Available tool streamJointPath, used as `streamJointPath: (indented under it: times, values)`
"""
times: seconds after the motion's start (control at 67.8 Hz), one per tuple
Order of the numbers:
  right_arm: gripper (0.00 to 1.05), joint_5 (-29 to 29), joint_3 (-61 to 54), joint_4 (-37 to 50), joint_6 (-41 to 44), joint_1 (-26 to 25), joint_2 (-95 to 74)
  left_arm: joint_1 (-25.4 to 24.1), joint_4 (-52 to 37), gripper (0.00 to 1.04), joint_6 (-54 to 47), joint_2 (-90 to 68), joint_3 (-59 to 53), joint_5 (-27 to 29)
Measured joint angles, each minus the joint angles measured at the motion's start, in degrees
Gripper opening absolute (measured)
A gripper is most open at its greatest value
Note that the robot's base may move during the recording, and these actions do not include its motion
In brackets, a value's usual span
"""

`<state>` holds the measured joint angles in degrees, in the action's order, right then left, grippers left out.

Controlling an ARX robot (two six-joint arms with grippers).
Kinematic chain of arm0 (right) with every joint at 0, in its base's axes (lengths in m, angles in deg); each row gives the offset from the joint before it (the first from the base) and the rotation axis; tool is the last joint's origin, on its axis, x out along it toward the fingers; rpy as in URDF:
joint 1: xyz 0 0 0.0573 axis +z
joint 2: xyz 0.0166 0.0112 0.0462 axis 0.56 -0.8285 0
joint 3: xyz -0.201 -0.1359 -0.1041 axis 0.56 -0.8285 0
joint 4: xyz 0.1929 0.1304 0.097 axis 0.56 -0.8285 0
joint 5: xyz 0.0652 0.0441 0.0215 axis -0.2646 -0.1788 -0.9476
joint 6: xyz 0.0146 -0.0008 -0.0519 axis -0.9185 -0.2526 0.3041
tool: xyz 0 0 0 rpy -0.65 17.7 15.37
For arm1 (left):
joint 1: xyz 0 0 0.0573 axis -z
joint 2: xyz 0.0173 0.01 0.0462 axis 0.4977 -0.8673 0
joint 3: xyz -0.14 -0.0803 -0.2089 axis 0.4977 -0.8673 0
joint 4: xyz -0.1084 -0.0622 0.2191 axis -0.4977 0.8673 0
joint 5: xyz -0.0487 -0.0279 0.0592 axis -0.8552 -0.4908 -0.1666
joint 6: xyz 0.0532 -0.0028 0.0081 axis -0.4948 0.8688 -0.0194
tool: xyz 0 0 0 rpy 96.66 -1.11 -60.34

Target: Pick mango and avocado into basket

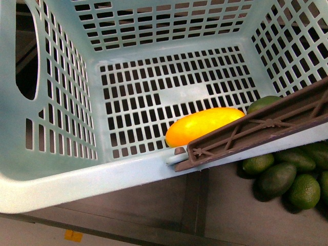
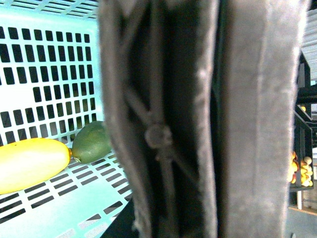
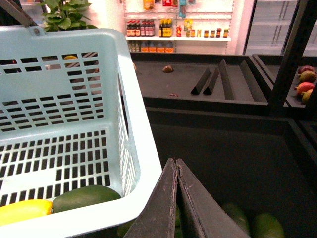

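The light teal basket [image 1: 169,95] fills the front view. On its slotted floor lies the yellow-orange mango [image 1: 204,124], with the dark green avocado [image 1: 262,102] beside it, half hidden by the brown handle [image 1: 261,128]. In the left wrist view that handle [image 2: 198,124] stands very close and blurred; my left gripper is shut on it and its own fingers do not show. The mango [image 2: 29,163] and avocado [image 2: 91,141] touch end to end. My right gripper [image 3: 175,161] is shut on nothing, just outside the basket's rim [image 3: 143,148], above a dark bin.
Several loose green avocados [image 1: 279,177] lie in the dark bin below the basket's right corner, also under my right gripper [image 3: 265,225]. Black dividers [image 3: 218,77] cross a farther bin. Red-green fruits [image 3: 306,82] sit at the far right, store shelves [image 3: 163,27] behind.
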<state>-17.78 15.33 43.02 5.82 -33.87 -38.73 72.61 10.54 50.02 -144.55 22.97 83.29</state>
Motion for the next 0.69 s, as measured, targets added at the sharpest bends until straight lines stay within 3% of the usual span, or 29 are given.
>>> streamJointPath:
  times: [0.324, 0.428, 0.693]
  values:
    - [0.02, 0.0, 0.0, -5.4, 0.0, 0.0, 5.4, 0.0, 0.0, 0.13, 0.0, 0.0, 0.0, 0.0]
    - [0.02, 0.1, 0.0, -14.6, 0.0, 0.0, 13.0, 0.0, 0.0, 0.13, 0.0, 0.0, 0.0, 0.0]
    - [0.02, 0.0, 0.0, -15.4, 0.0, 0.0, 15.1, 0.0, 0.0, 0.13, 0.0, 0.0, 0.0, 0.0]
